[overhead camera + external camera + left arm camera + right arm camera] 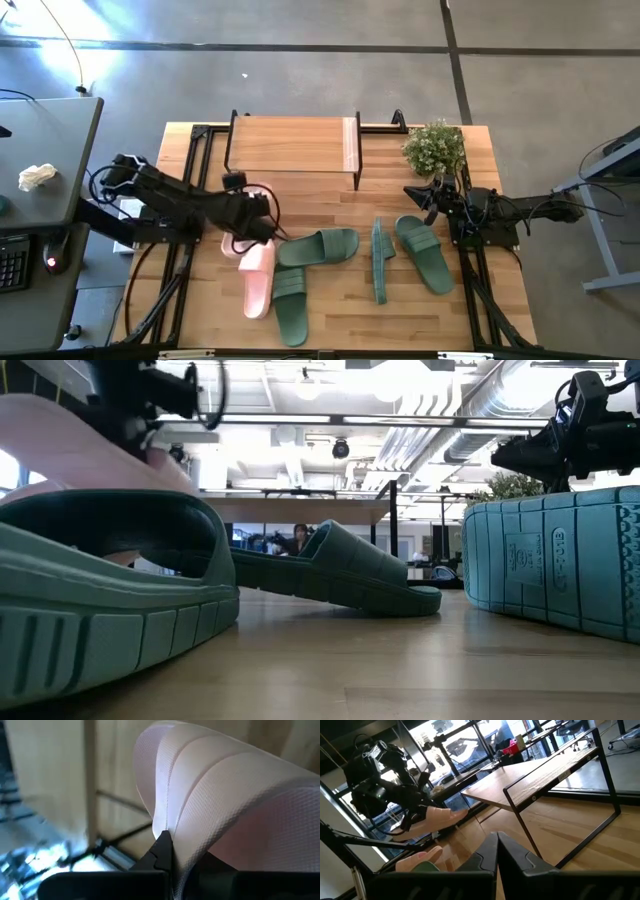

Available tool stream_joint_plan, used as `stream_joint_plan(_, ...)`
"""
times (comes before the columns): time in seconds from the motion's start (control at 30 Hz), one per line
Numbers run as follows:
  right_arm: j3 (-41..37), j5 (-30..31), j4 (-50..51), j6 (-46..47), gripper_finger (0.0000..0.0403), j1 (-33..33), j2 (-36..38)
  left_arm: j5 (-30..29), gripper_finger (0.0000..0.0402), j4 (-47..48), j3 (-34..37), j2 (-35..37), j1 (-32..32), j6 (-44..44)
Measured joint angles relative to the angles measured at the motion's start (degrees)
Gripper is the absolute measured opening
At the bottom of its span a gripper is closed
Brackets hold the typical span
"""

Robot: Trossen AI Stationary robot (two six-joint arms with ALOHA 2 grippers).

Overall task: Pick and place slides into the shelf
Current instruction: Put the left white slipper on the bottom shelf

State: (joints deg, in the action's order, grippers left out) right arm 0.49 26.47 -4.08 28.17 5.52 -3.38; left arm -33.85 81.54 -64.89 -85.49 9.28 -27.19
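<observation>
High view: left hand (262, 212) reaches in from frame left, clamped on a pink slide (252, 192) lifted near the shelf (290, 143), centre frame; right hand (418, 192) closed, empty, at right.

Pale pink slides (258, 280) and dark green slides (318, 247) with ribbed straps; light wood shelf (290, 144), black frame.

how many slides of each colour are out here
pink slides: 2
dark green slides: 4
total: 6
</observation>
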Motion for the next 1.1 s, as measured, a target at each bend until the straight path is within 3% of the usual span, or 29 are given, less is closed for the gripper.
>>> stream_joint_plan(0.13, 0.01, -0.01, 0.0, -0.12, 0.0, -0.01, 0.0, 0.37, 0.0, -5.9, 1.95, -0.03, -2.78, 4.41)
stream_joint_plan(0.43, 0.01, -0.01, 0.01, -0.12, 0.0, -0.01, 0.0, -0.28, 0.0, -10.86, 8.35, -0.05, -8.21, 4.28)
stream_joint_plan(0.67, 0.02, 0.0, 0.01, -0.12, 0.0, -0.01, 0.0, -1.23, 0.0, -14.61, 14.09, -0.07, -8.19, 5.69)
stream_joint_plan(1.1, 0.01, 0.01, 0.0, -0.12, 0.0, 0.0, 0.0, -9.33, 0.0, -19.04, 19.47, -0.1, -8.19, 4.98)
